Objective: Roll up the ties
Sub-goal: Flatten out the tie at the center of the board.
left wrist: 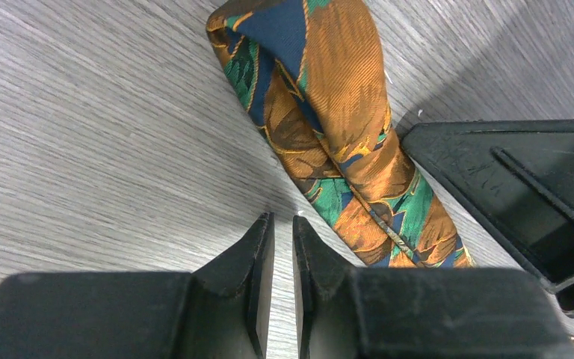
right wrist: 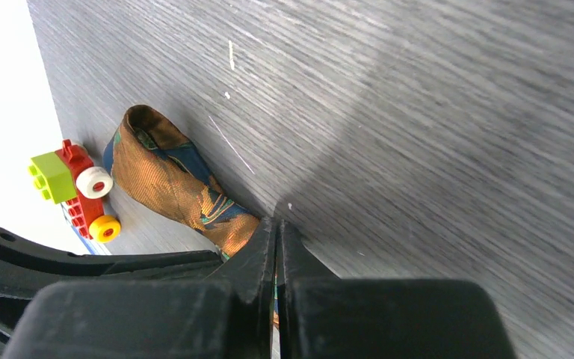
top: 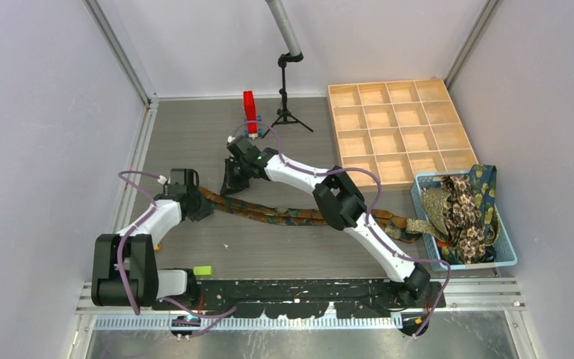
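Observation:
One long tie [top: 291,215], orange, teal and navy, lies across the table from the basket towards the left arm. My right gripper [top: 233,183] [right wrist: 277,222] is shut on it near its left end, with a strip of fabric showing between the jaws. Beyond the fingers the tie's folded end [right wrist: 164,172] rests on the table. My left gripper [top: 199,208] [left wrist: 283,218] hovers just left of the tie [left wrist: 329,97], not touching it. Its jaws are nearly together, with only bare table showing in the thin slit. More ties [top: 460,213] are heaped in the basket.
The light blue basket [top: 505,253] stands at the right edge. A wooden compartment tray [top: 389,105] sits at the back right, with a small tripod [top: 285,97] and a red block [top: 250,111] behind the arms. A toy car [right wrist: 75,187] lies near the tie's end, and a green block [top: 202,270] by the left base.

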Robot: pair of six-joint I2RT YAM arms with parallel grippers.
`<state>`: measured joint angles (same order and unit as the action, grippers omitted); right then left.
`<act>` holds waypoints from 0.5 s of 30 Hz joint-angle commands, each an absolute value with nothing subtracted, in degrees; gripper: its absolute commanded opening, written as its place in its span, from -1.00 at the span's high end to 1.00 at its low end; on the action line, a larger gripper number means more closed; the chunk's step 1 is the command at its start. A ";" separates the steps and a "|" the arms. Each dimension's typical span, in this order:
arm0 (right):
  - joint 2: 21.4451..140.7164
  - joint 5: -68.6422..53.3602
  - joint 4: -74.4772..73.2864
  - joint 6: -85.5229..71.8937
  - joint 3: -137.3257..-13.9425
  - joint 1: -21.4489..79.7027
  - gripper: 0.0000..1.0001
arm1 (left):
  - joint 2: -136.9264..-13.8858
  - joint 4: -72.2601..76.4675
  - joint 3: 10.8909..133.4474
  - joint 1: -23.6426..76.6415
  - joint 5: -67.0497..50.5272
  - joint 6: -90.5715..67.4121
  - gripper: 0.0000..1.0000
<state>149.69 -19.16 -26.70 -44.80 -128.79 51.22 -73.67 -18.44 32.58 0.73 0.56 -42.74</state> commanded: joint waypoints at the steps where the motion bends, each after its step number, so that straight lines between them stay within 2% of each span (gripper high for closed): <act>1: 145.27 -20.08 -26.02 -45.35 -126.63 52.02 0.92 | -73.63 -17.66 32.80 0.26 1.31 -41.13 0.66; 15: 138.70 -16.48 -23.32 -47.58 -117.60 52.13 0.95 | -73.32 -16.96 32.39 0.26 2.30 -41.66 0.68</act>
<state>144.24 -18.06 -23.14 -47.18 -118.96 51.66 -73.65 -18.24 32.56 0.73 0.89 -42.57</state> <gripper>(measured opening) 0.039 0.165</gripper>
